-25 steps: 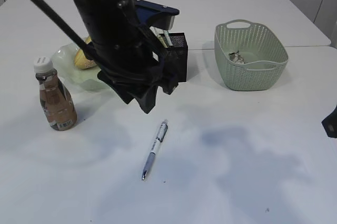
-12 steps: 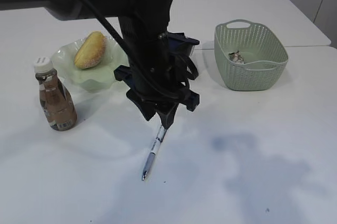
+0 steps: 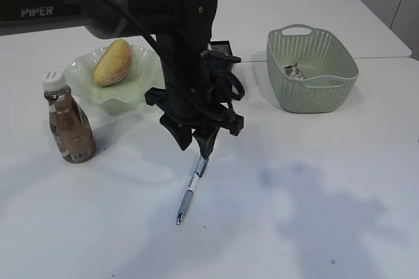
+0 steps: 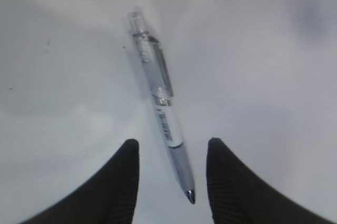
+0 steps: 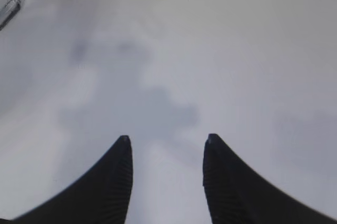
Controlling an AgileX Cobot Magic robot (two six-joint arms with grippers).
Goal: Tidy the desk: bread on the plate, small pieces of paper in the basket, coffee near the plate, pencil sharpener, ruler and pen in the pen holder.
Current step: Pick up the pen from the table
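Desk (image 3: 340, 181): bread (image 3: 112, 62) on plate (image 3: 141, 89); paper scrap (image 3: 292, 69) in basket (image 3: 311, 69).

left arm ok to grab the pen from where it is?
Probably yes. The left gripper is open above the pen, fingers straddling its tip end, with only bare desk around it.

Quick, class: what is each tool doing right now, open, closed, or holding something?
Left tool: open, empty, fingers either side of the pen lying on the desk.
Right tool: open, empty, over bare desk.
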